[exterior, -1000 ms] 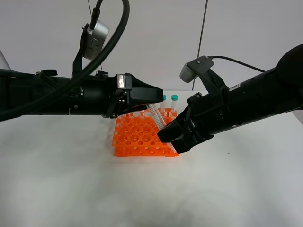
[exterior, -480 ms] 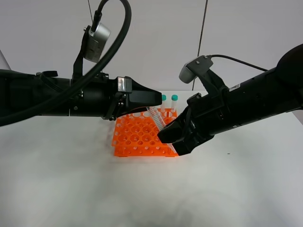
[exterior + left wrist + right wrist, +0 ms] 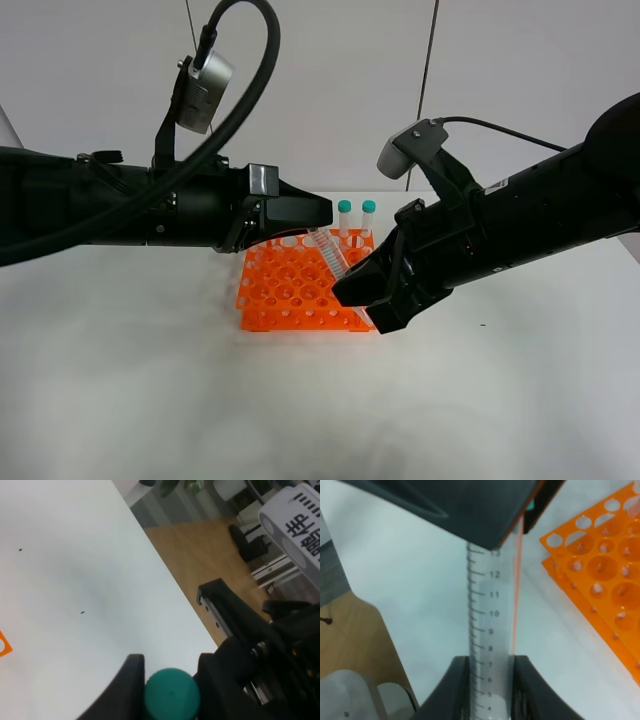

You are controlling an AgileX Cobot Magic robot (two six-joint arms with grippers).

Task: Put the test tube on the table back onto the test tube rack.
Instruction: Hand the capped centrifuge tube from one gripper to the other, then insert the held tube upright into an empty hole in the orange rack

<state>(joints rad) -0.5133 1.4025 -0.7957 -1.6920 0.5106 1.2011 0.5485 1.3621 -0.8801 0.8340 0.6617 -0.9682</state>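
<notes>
From up high, the tube point(image 3: 331, 254) is tilted, held up by the right side of the orange rack point(image 3: 283, 292) on the white tabletop point(image 3: 150, 400). The left fingers point(image 3: 308, 211) are at its top end. The right fingers point(image 3: 362, 292) are at its low end. Two more tubes point(image 3: 344, 220) stand at the back of the rack.

The left wrist view shows what is hidden from up high: the green cap point(image 3: 171, 694) is pinched tight between the left fingers point(image 3: 129, 680).

The right wrist view shows the clear tube point(image 3: 490, 630) with its printed numbers. The right fingers point(image 3: 461, 680) squeeze it on both sides. The left fingers cover its top, and the rack point(image 3: 600, 555) is just beside it.
</notes>
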